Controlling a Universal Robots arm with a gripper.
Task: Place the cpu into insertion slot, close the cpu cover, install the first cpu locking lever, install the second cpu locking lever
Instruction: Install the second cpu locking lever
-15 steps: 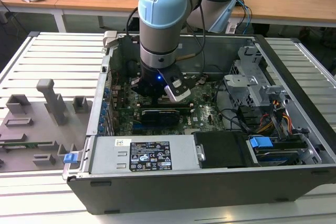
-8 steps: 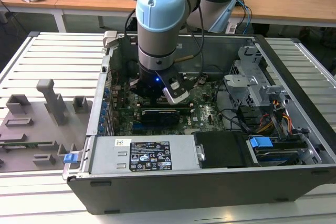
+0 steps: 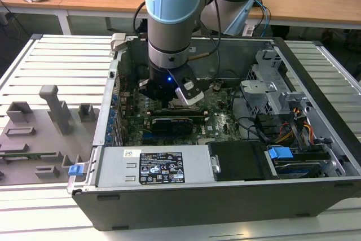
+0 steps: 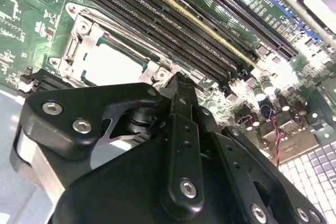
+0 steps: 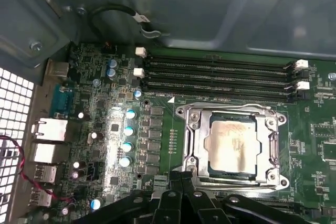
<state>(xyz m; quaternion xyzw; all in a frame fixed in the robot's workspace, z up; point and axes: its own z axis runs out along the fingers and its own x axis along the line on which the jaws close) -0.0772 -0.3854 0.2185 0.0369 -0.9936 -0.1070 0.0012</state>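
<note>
The cpu point(image 5: 232, 145) lies flat in the insertion slot point(image 5: 278, 182) on the green motherboard point(image 3: 220, 118); its silvery top shows through the cut-out of the cpu cover point(image 5: 192, 129). The cover lies down flat around the chip. Thin metal lever rods point(image 5: 226, 108) run along its edges. My gripper point(image 5: 181, 178) is shut and sits low at one edge of the socket, with nothing visible between its black fingers. In the second wrist view the gripper point(image 4: 176, 81) is at the rim of the cover point(image 4: 79, 38), close to the cpu point(image 4: 113, 66). In the exterior view the gripper point(image 3: 169, 95) reaches down inside the open computer case.
Long black memory slots point(image 5: 215, 77) run beside the socket. The case walls point(image 3: 316, 88), a drive cage point(image 3: 271, 91), cables point(image 3: 293, 131) and a power supply point(image 3: 152, 167) surround the board. A grey fixture point(image 3: 51, 111) stands on the slatted table at the exterior view's left.
</note>
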